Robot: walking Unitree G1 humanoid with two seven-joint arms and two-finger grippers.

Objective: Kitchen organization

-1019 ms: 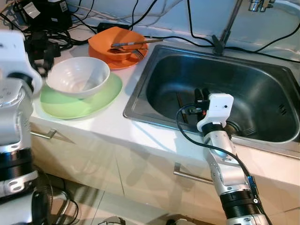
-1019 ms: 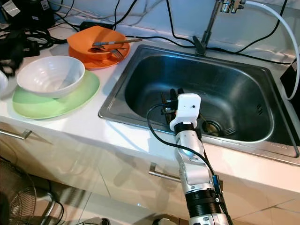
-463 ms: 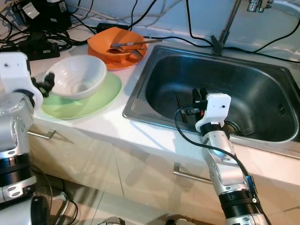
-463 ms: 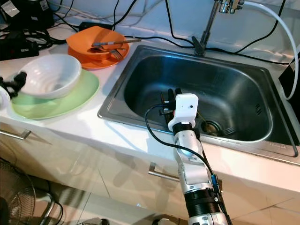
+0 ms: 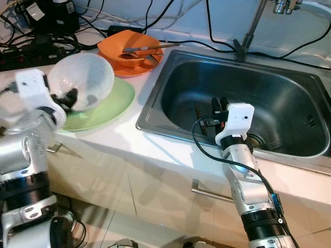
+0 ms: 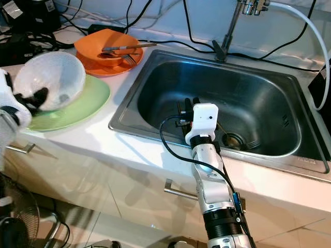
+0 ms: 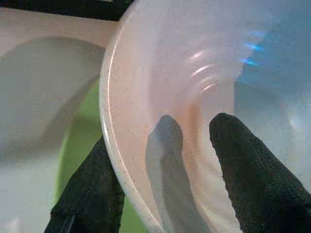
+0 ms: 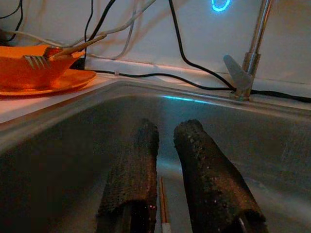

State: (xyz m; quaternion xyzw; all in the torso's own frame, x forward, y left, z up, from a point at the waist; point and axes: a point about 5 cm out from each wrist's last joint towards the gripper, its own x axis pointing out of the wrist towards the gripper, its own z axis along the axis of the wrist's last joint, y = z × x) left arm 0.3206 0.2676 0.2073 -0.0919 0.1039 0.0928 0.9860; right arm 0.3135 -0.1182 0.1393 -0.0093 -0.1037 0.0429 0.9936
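Left tool [image 7: 165,179] clamped on white bowl [image 5: 83,80] rim over green plate [image 5: 106,106]; white counter [image 5: 124,137], steel sink [image 5: 155,98]

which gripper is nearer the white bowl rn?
Left. The left gripper straddles the rim of the white bowl, one finger inside and one outside, tipping it on the green plate. The right gripper hangs over the sink.

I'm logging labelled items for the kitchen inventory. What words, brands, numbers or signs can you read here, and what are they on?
No text can be read.
White labels on the black power adapters: too small and blurred to read.
White bowl in the left gripper, green plate, orange bowl, sink: no markings visible.
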